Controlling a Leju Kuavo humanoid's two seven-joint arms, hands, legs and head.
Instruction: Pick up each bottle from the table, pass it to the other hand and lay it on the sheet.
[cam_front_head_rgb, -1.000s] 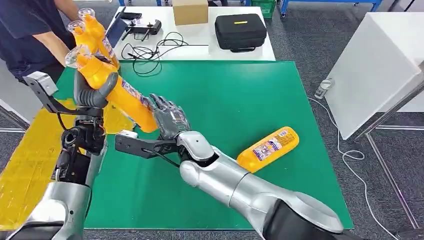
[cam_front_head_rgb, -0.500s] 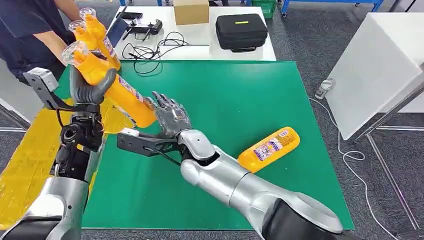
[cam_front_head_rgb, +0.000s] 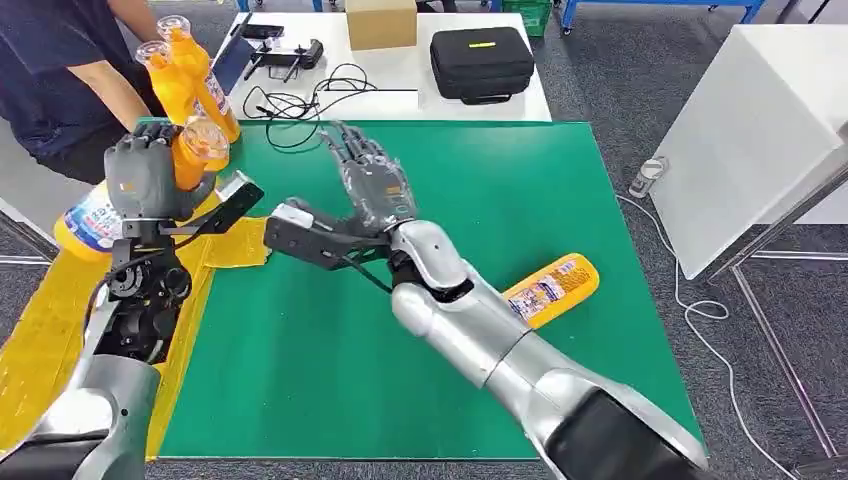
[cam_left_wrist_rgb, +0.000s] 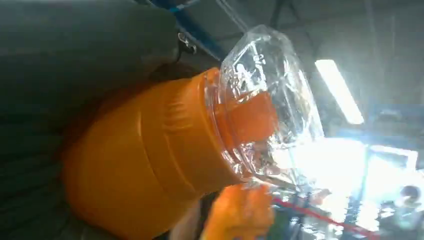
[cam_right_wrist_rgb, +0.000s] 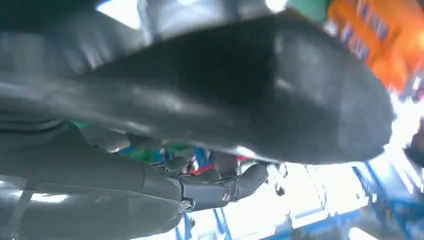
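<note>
A person stands beside the green table (cam_front_head_rgb: 480, 200), and two bottles (cam_front_head_rgb: 185, 70) stand on it near the left hand (cam_front_head_rgb: 145, 180), which grips an orange bottle (cam_front_head_rgb: 195, 150) over the yellow sheet (cam_front_head_rgb: 50, 330), while the right hand (cam_front_head_rgb: 375, 185) hovers empty with fingers spread.

No lettering is legible from here. The orange bottle (cam_front_head_rgb: 95, 215) gripped in the left hand (cam_front_head_rgb: 143, 180) wears a blue-and-white label, too small to read. The other bottle (cam_front_head_rgb: 551, 288), lying beside the right forearm well behind the right hand (cam_front_head_rgb: 375, 185), carries a colourful label, equally blurred.
</note>
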